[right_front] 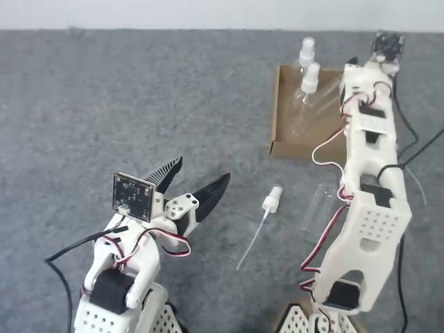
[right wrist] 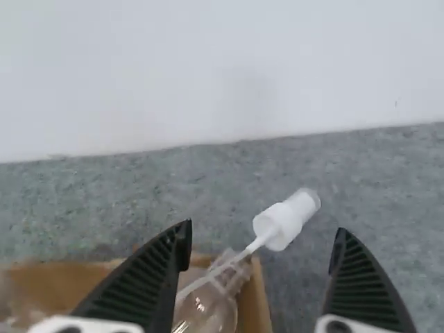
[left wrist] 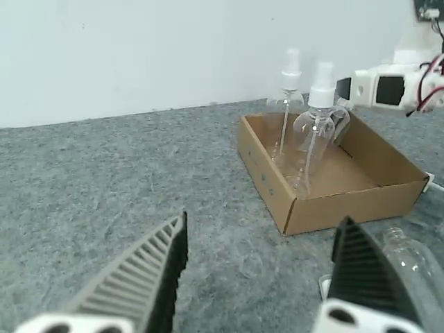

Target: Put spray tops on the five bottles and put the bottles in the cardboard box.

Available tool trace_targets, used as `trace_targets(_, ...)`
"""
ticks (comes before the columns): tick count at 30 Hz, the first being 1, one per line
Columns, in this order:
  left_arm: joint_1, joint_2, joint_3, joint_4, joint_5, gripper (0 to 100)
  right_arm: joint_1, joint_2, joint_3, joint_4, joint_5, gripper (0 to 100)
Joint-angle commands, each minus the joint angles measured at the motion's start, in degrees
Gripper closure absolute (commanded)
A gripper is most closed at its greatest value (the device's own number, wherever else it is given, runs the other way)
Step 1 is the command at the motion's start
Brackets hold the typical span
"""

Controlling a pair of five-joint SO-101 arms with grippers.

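Grey carpet (right_front: 139, 90) | left gripper (right_front: 204, 168) ribbed jaws apart | right gripper (right wrist: 263, 229) apart above clear bottle (right wrist: 206, 309)

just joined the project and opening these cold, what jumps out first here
The brown cardboard box toward the far right in the high view catches the eye, holding two capped spray bottles, with the right hand open over a third bottle. Next comes the loose spray top lying in front of the box beside an uncapped clear bottle, the left hand open nearby.
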Motion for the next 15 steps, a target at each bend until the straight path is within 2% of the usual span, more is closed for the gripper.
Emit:
trace_targets(1, -0.35, -0.79, -0.48, 0.0, -0.53, 69, -1.54, -6.29, -8.97, 13.32, -1.05, 73.4)
trace_targets(6, -0.35, -0.79, -0.48, 0.0, -0.53, 69, -2.51, -6.29, -19.52, 30.64, -7.82, 73.5)
trace_targets(8, -0.35, -0.79, -0.48, 0.0, -0.53, 69, -3.47, -6.2, -22.07, 34.33, -8.62, 73.5)
trace_targets(15, -0.35, -0.79, -0.48, 0.09, -0.53, 69, -4.7, 1.01, -27.78, 31.6, -8.62, 74.8)
